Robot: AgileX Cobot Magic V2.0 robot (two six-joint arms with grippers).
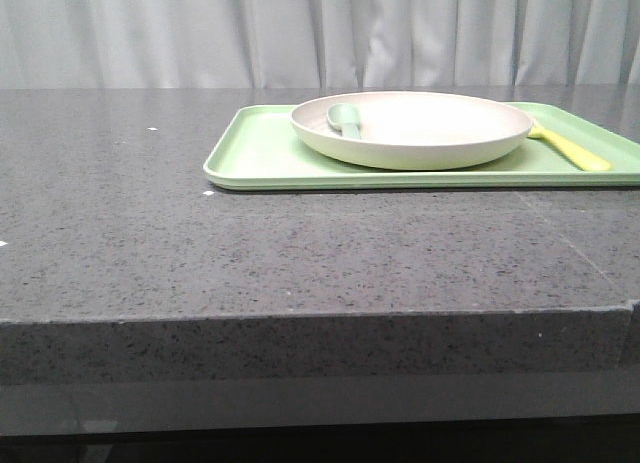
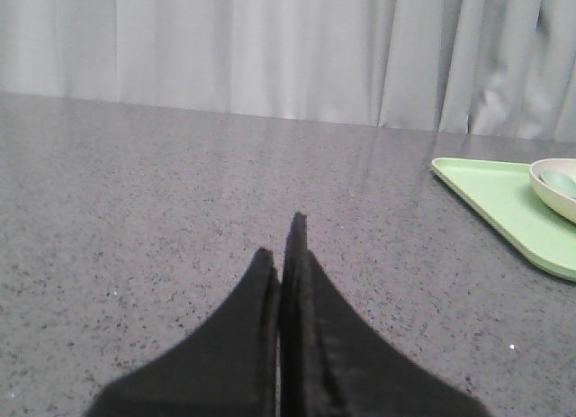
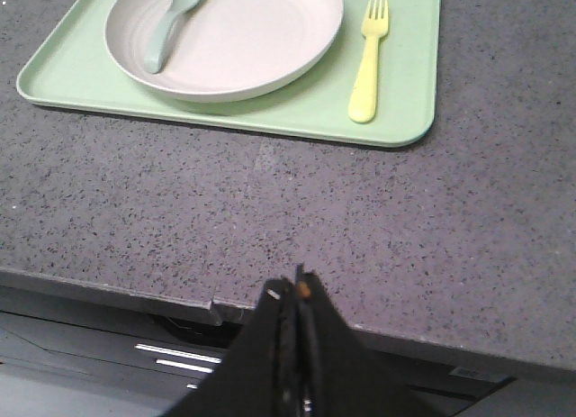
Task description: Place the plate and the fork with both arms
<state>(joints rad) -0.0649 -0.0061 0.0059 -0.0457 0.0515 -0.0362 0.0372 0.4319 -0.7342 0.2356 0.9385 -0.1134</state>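
Front view: fork (image 1: 570, 148) lies tines toward plate (image 1: 412, 129).

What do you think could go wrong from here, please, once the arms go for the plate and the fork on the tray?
1. A spoon lies in the plate; tilting the plate during a lift could slide it out.
2. The fork is slim and flat on the tray, close beside the plate, so the right gripper may nudge the plate or slip off.
3. Both grippers, the left gripper included, are shut and must open first.
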